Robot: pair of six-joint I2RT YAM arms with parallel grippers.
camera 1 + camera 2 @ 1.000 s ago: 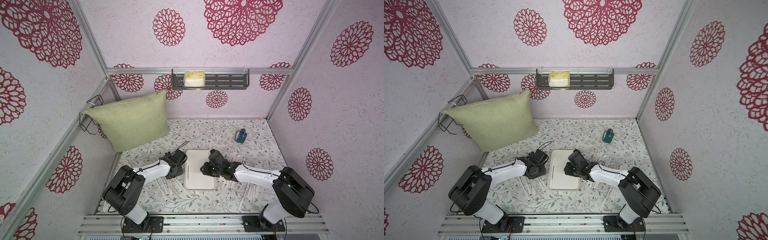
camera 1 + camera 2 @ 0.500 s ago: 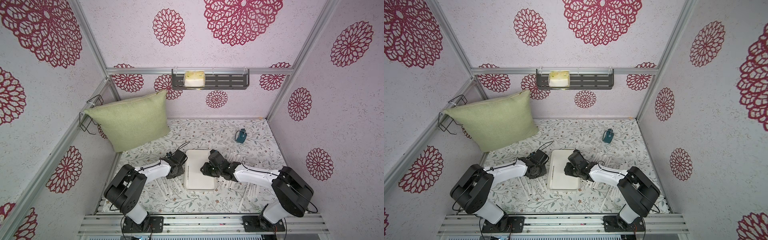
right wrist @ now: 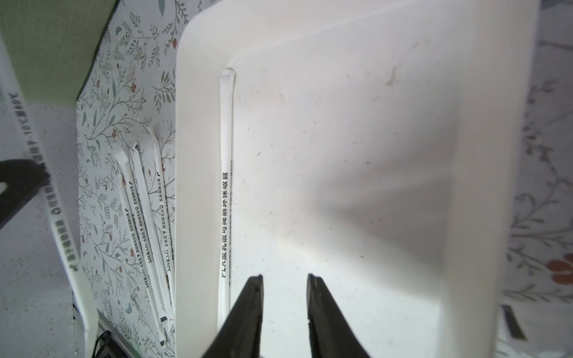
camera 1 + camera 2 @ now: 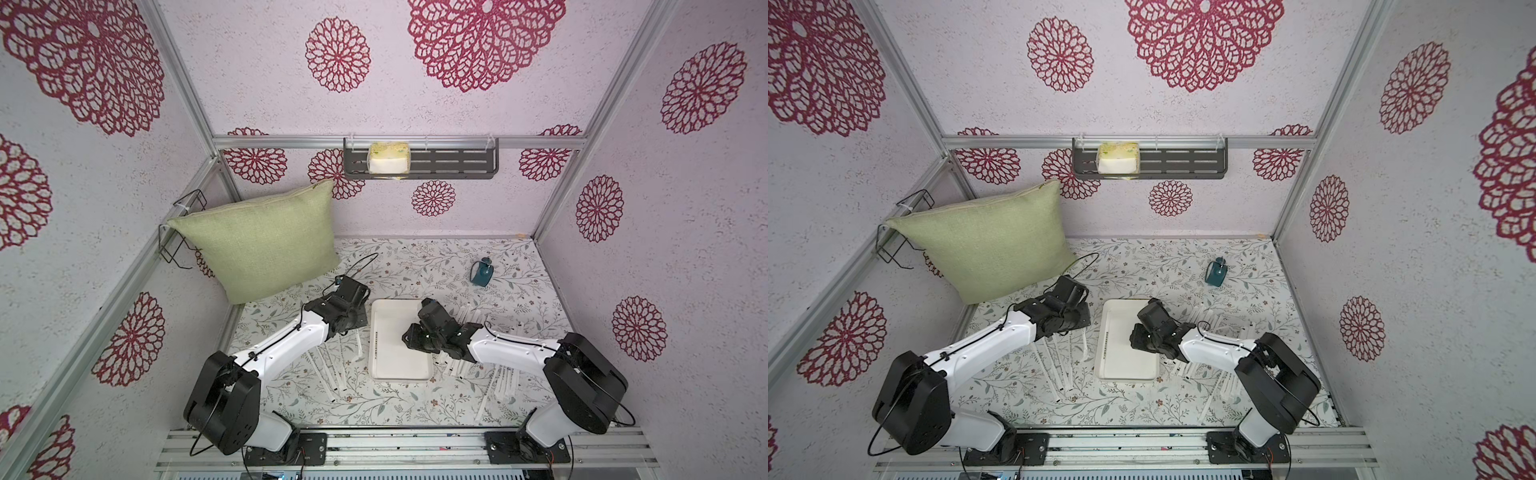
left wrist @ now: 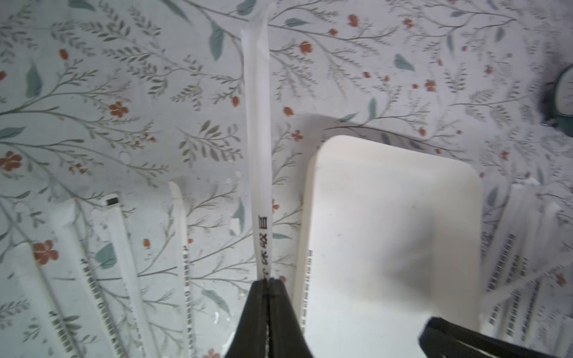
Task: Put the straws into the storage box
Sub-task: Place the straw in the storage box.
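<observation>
The left end effector (image 5: 268,283) is pinched tight on one wrapped straw (image 5: 259,139). It grips near the middle, so much of the straw's length sticks out on both sides of the jaws and runs alongside a long wall of the storage box (image 5: 387,217). Held that way it is lined up lengthwise with the box, probably so it can be laid in flat.

In a top view the left arm (image 4: 286,340) reaches low from the lower left toward the centre of the frame, with its wrist just left of the box. The right arm (image 4: 511,351) stretches in from the lower right, with its wrist over the box. The right end effector (image 3: 285,279) hangs above the box floor with a narrow gap between its jaws and nothing in it.

A second straw (image 3: 225,186) lies inside the box, against a long wall. The other straws (image 4: 342,365) lie loose on the bench (image 4: 415,257), to the left and right of the box.
</observation>
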